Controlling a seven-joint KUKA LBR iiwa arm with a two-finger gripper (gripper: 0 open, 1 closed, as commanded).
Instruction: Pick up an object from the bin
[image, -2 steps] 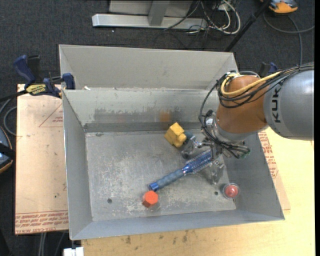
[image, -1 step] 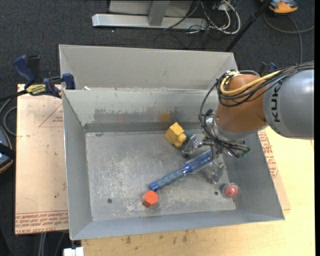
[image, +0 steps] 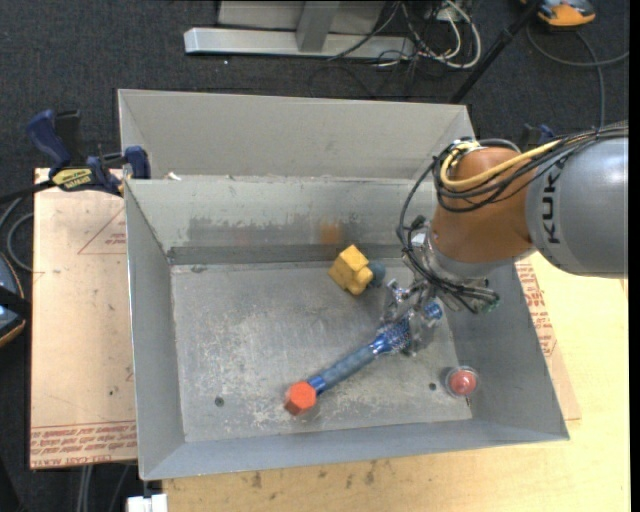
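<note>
Grey metal bin (image: 150, 320) is bearing a blue orange-tipped rod (image: 345, 368), lying slantwise mid-floor. The gripper (image: 408, 330) is hanging at its upper right end; whether clamped, I cannot tell. A yellow block (image: 351, 269) is sitting near, up-left; a red disc (image: 461, 381) lower right.

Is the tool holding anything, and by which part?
Cannot be told. The tool sits at the upper blue end of the orange-tipped stick, which lies on the bin floor.

Yellow block (image: 351, 268), small red disc (image: 461, 381)
</note>
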